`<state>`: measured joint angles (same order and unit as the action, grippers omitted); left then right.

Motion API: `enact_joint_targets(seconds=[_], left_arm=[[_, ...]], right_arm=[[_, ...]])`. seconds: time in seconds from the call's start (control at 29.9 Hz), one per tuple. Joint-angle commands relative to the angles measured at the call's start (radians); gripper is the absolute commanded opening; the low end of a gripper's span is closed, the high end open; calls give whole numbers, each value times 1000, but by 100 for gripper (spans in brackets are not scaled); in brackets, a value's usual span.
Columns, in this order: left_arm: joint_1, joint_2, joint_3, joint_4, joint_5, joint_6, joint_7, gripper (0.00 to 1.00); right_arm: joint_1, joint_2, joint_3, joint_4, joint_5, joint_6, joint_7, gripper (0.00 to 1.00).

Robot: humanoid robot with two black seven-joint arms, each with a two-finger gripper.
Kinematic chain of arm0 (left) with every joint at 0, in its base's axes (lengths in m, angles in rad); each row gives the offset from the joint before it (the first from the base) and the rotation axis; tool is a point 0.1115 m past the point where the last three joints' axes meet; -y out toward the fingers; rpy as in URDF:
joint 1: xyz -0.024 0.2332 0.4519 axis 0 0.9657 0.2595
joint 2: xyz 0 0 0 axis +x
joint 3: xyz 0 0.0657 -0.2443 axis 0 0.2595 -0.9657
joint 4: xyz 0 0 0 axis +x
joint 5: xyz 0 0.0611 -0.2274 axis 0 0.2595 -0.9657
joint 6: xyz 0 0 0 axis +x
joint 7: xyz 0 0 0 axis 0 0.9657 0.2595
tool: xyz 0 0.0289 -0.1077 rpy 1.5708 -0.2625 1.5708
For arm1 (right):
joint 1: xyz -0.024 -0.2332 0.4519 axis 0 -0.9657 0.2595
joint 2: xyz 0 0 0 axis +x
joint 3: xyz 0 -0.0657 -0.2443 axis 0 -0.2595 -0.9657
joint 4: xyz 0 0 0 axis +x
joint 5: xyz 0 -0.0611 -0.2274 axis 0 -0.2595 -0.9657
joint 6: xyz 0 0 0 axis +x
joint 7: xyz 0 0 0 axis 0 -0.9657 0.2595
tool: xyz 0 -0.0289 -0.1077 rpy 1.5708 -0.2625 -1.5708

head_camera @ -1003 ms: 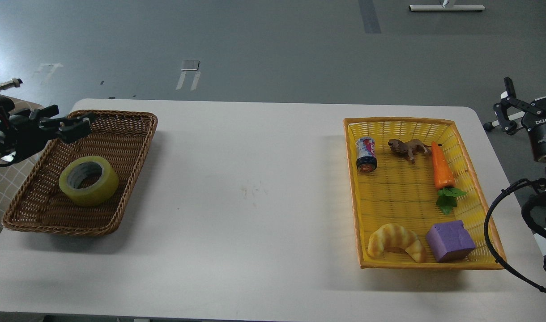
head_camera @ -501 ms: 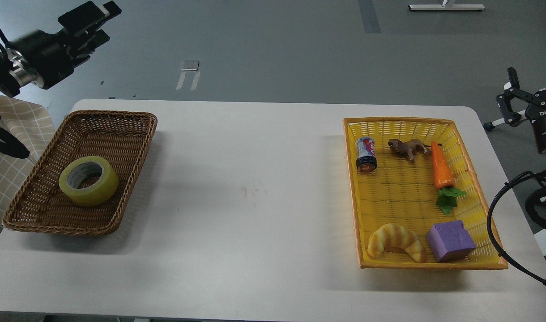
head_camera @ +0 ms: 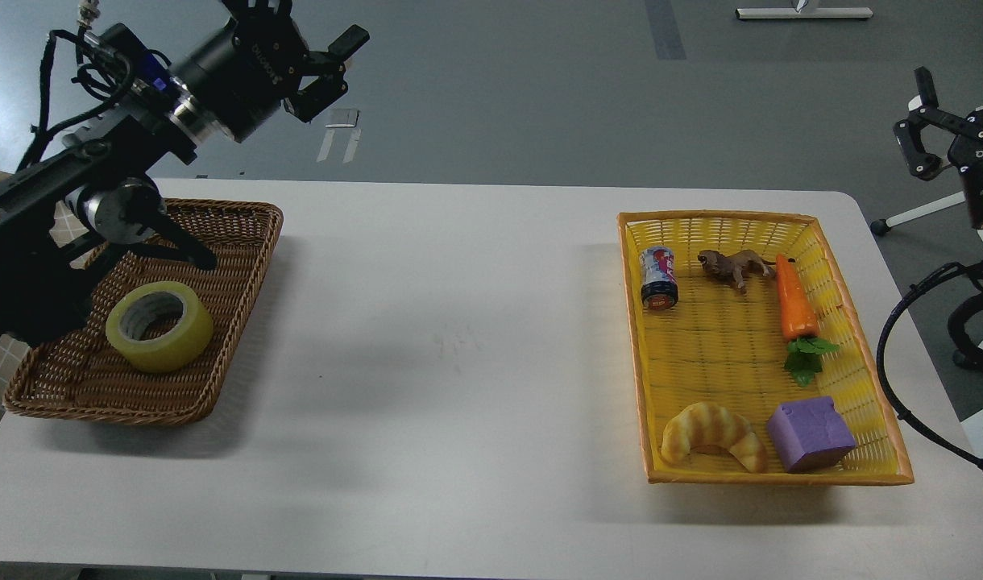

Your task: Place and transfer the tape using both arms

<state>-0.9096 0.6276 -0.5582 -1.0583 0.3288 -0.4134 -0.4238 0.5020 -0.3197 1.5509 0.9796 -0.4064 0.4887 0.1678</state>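
Now your tape (head_camera: 159,325) lies flat in the brown wicker basket (head_camera: 234,266), well below your left tool (head_camera: 318,40), fingers spread wide; your right tool (head_camera: 920,121) empty, its spread unclear.

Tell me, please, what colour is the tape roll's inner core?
Grey-white, inside the translucent yellow tape; the head view shows it.

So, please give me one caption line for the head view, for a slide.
Tape lies in the brown wicker basket, left tool raised and open above it; right tool waits beside the yellow basket.
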Motion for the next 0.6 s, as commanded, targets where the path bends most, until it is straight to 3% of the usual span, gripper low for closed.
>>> enact_joint_targets(seconds=[0.0, 0.33, 0.57], left_arm=[[46, -61, -46, 0, -42, -45, 2, 98], [136, -170, -134, 4, -43, -75, 2, 98], [163, -194, -146, 17, -47, -75, 3, 98]], right_arm=[[35, 2, -52, -4, 0, 0, -2, 100], [128, 27, -196, -87, 9, 0, -40, 100], [181, 152, -215, -134, 11, 0, -42, 100]])
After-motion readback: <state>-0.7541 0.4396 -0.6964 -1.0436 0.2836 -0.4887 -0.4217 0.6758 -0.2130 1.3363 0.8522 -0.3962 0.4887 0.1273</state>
